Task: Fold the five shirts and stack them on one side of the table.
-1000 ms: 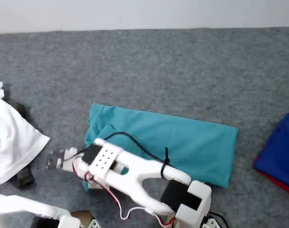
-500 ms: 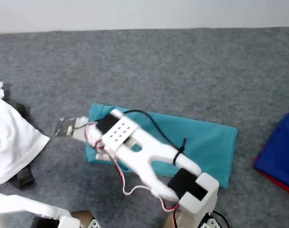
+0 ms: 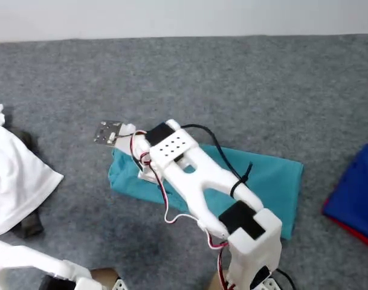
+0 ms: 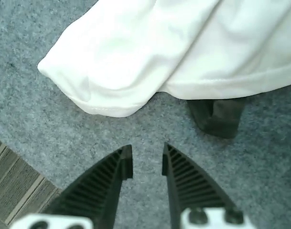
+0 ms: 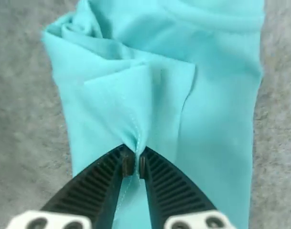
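Note:
A teal shirt [image 3: 265, 181] lies flat in the middle of the grey table, folded into a long strip. My right gripper [image 5: 134, 164] is shut on a raised pleat of this teal shirt [image 5: 217, 95] near its bunched end. From above, the right gripper [image 3: 109, 132] sits over the shirt's far left corner, and the arm crosses the cloth. A white shirt [image 3: 14, 175] lies crumpled at the left edge. My left gripper [image 4: 147, 162] hovers open over bare carpet just short of the white shirt [image 4: 150, 52], holding nothing.
A dark garment [image 3: 29, 225] pokes out from under the white shirt, also close to the left gripper as a dark garment [image 4: 217, 117]. A blue shirt [image 3: 356, 193] on a red one lies at the right edge. A wooden floor strip [image 4: 14, 191] borders the carpet.
The right arm has swung from the shirt's near left corner toward the far side and slightly right, and the gripper has travelled with it. The left arm has not moved.

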You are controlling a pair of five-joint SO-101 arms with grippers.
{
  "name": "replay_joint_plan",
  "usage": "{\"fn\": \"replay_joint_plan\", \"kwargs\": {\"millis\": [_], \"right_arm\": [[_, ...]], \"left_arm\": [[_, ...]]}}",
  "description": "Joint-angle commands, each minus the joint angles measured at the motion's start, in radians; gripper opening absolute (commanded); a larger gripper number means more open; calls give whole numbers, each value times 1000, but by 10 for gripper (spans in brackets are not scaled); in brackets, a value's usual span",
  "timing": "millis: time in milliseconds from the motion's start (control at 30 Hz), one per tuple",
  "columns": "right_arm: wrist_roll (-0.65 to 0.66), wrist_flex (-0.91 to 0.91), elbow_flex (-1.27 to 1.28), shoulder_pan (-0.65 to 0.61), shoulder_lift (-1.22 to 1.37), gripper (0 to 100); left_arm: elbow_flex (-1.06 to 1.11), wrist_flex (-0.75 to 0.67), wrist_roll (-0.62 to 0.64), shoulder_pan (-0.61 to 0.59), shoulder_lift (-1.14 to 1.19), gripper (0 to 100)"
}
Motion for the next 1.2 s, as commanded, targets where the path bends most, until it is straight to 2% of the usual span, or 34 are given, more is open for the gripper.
{"fn": "replay_joint_plan", "kwargs": {"millis": [0,100,200,267,367,567,800,933,1167], "right_arm": [[8,-16,-52,18,5,21],[3,-15,-52,25,8,87],[-72,-16,-74,50,13,144],[-117,-16,-91,76,15,165],[-112,-19,-110,114,15,172],[-114,24,-155,176,-2,146],[-117,278,-272,42,-82,11],[-129,410,-273,7,-71,10],[-160,483,-273,99,99,9]], "left_arm": [[-2,-14,-2,8,-25,108],[-2,-14,-2,8,-25,108],[-2,-14,-2,8,-25,108],[-2,-14,-2,8,-25,108],[-2,-12,-2,6,-26,108],[-1,3,-2,8,-29,108],[-4,9,-2,8,-31,108],[-5,9,-2,8,-31,108],[-2,9,-2,9,-25,108]]}}
